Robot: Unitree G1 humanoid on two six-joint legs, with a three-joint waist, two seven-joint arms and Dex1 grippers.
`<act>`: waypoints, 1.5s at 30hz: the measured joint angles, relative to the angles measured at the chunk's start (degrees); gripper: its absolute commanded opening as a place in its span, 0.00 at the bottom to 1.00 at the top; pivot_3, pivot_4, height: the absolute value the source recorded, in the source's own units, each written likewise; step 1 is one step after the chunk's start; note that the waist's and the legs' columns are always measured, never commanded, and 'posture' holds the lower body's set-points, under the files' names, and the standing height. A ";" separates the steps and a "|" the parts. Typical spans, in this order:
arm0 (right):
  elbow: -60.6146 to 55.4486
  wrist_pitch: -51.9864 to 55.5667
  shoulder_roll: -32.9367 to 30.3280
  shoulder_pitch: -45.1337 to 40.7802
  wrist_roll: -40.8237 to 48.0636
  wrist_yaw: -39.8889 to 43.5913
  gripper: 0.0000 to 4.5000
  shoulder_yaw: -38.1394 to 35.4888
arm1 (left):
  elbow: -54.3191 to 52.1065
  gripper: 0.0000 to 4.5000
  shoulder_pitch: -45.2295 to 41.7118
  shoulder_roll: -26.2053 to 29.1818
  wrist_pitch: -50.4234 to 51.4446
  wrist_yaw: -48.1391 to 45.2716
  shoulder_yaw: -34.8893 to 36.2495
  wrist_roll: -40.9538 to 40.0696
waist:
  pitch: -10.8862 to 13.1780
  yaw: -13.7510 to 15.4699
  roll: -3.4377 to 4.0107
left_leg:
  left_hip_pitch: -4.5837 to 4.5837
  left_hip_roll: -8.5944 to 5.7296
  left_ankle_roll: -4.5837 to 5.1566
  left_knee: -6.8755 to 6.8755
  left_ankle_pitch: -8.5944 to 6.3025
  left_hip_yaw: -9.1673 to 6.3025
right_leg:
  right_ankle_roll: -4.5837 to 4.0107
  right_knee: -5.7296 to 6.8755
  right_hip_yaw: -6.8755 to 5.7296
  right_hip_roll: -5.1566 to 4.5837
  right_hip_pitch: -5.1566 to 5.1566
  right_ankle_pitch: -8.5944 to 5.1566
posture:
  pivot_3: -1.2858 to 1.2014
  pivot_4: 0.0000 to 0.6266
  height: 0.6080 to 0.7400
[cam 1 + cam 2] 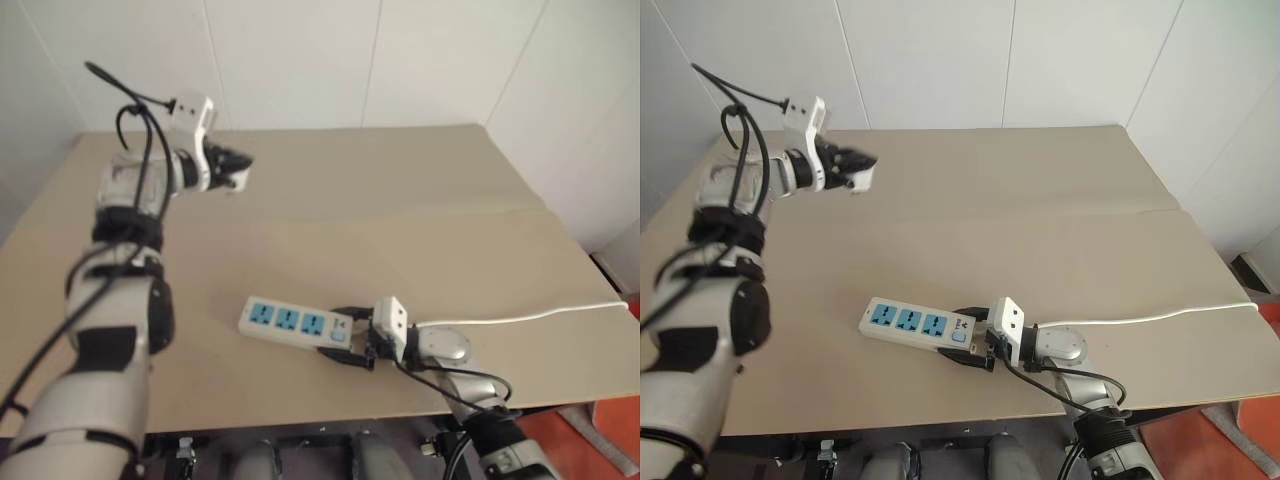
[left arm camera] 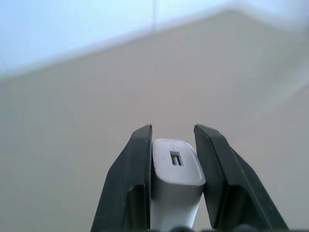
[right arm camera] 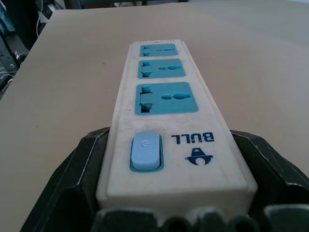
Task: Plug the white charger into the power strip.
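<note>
Above the far left part of the tan surface (image 1: 420, 230), the left tool (image 1: 235, 170) is raised in the air, its two black fingers (image 2: 133, 183) pressed against the sides of the white charger (image 2: 176, 186), which they pinch between them; the left wrist view shows the charger's flat end with a small rectangular port facing the camera. Seen from the head camera, that tool sits at about ten o'clock, pointing toward three o'clock, with a black cable looping off the arm behind it. Near the front edge of the surface, at about six o'clock, the right tool (image 1: 352, 335) points toward nine o'clock, and its fingers, spread wide, clasp the switch end of the power strip (image 1: 295, 325) from both sides. The strip lies flat on the surface, its three blue socket panels in a row running away from the tool toward nine o'clock, the small blue switch (image 3: 145, 152) nearest the fingers. A white cord (image 1: 540, 317) trails from behind the right tool toward three o'clock and off the surface's edge. Charger and strip are well apart.
</note>
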 measured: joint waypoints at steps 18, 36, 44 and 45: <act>0.27 0.58 0.02 0.42 0.00 -1.57 0.76 0.72 | -56.75 0.24 43.59 3.48 2.23 -24.50 -7.93 -24.28 | -0.12 -0.28 0.18 | 0.81 -0.04 0.01 0.00 0.01 0.07 | -0.03 -0.30 0.03 0.10 0.97 -0.01 | 0.52 0.24 1.00; 12.66 -1.75 -1.58 -9.86 2.34 12.76 0.76 2.28 | -56.62 0.24 44.79 6.00 -0.06 -29.69 -8.34 -27.56 | -0.11 -0.35 0.20 | 0.79 -0.03 0.01 -0.01 0.00 0.09 | -0.03 -0.39 0.04 0.14 0.96 -0.01 | 0.52 0.24 1.00; 18.51 -5.91 -0.43 -12.18 2.31 13.84 0.76 2.52 | -57.82 0.24 46.33 6.09 0.46 -28.52 -8.34 -29.83 | -0.11 -0.43 0.20 | 0.93 -0.02 0.02 -0.02 0.01 0.08 | -0.06 -0.37 0.06 0.14 1.07 0.01 | 0.52 0.24 1.00; 18.63 -6.15 -0.42 -12.18 2.31 13.84 0.76 2.51 | -57.97 0.24 46.40 5.94 0.87 -28.34 -8.34 -30.60 | -0.11 -0.42 0.20 | 0.95 -0.02 0.02 -0.01 0.00 0.08 | -0.06 -0.37 0.06 0.14 1.09 0.01 | 0.52 0.24 1.00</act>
